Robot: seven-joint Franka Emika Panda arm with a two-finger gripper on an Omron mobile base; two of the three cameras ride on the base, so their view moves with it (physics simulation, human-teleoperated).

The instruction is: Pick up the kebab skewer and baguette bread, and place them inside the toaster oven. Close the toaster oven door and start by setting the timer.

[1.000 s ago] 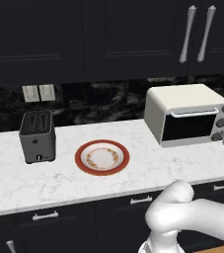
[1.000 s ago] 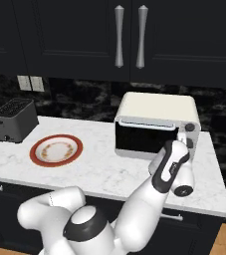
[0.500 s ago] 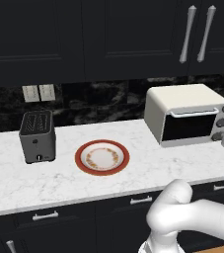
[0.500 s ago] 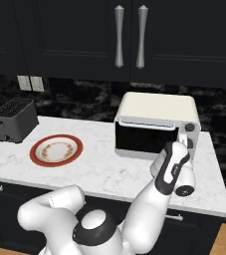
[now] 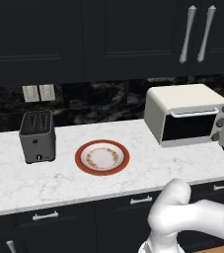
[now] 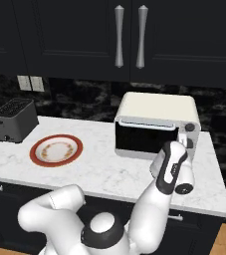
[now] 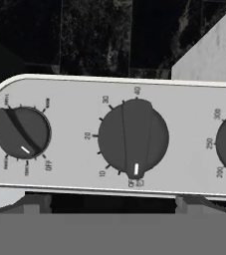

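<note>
Before me the toaster oven [image 5: 182, 114] is cream-white with a dark glass door [image 5: 188, 126] and grey knobs [image 7: 133, 138] marked by white pointers. The bench [image 5: 15, 183] is white marble, grey-veined. The plate [image 5: 102, 157] is red-rimmed, the toaster [image 5: 37, 136] dark grey.

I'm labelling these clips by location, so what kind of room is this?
A simulated home kitchen: a marble counter under dark cabinets, carrying a toaster oven, a slot toaster and a red-rimmed plate.

The cream toaster oven [image 5: 182, 106] sits upright on the counter, its dark-glass door [image 6: 145, 140] shut.
</note>
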